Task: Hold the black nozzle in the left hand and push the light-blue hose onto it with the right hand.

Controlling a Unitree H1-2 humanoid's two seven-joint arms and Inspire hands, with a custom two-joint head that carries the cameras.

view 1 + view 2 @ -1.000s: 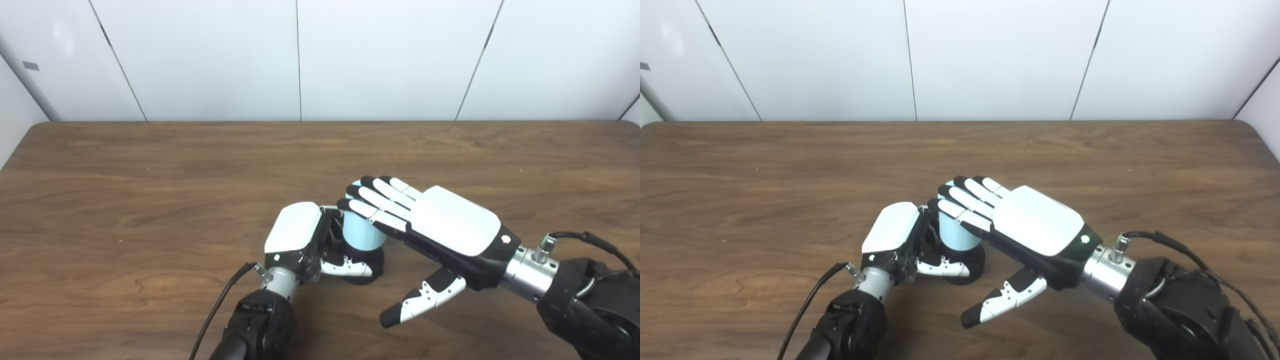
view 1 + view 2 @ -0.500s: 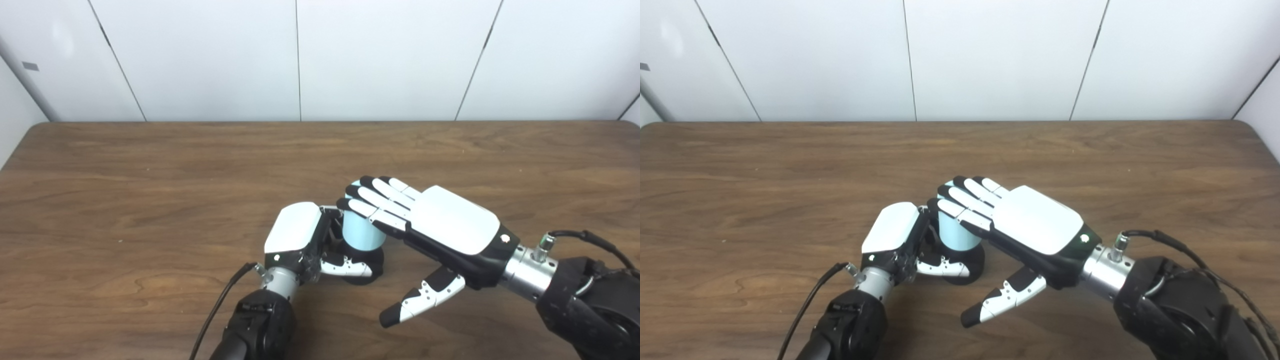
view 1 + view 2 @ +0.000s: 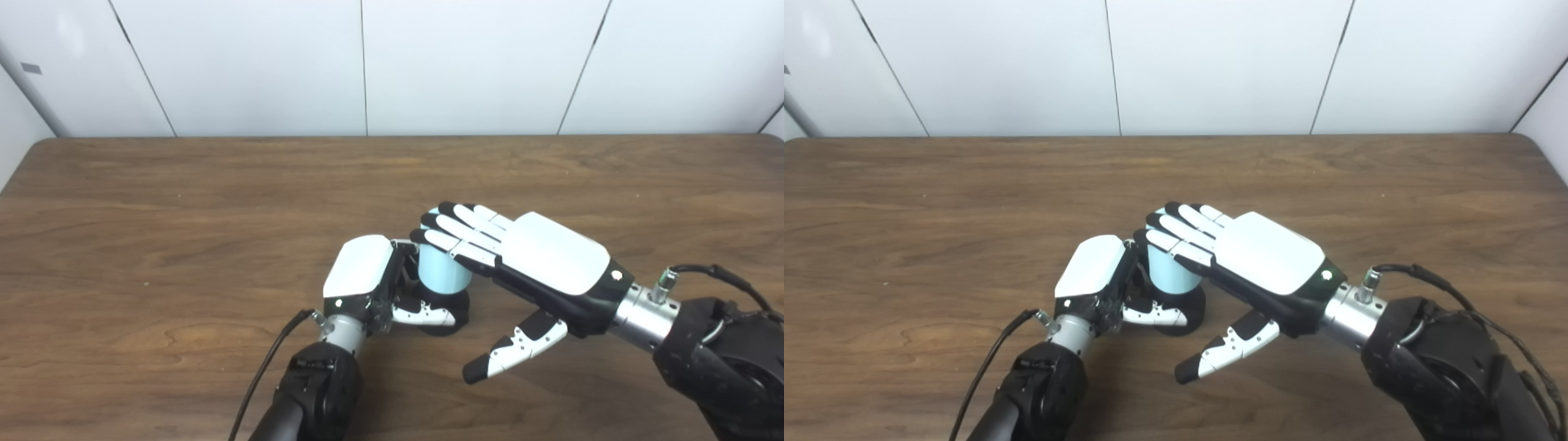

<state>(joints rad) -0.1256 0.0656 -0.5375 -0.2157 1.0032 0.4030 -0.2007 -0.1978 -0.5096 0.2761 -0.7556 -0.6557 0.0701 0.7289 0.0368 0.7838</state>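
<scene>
The black nozzle [image 3: 450, 309] stands upright on the wooden table [image 3: 184, 233], near the front middle. The light-blue hose [image 3: 442, 277], a short cylinder, sits on top of it. My left hand [image 3: 373, 285] is shut on the nozzle, thumb across its front. My right hand [image 3: 533, 260] is flat and open, palm down. Its fingers [image 3: 456, 229] lie over the hose's top and its thumb hangs free below. The hose's top and the joint between hose and nozzle are partly hidden.
A white panelled wall [image 3: 367, 61] stands behind the table's far edge. My right forearm [image 3: 716, 355] comes in low over the table's front right. A black cable [image 3: 269, 367] runs beside my left wrist.
The whole picture has shifted up a little, so the camera moved. The hands, hose and nozzle keep their places relative to each other.
</scene>
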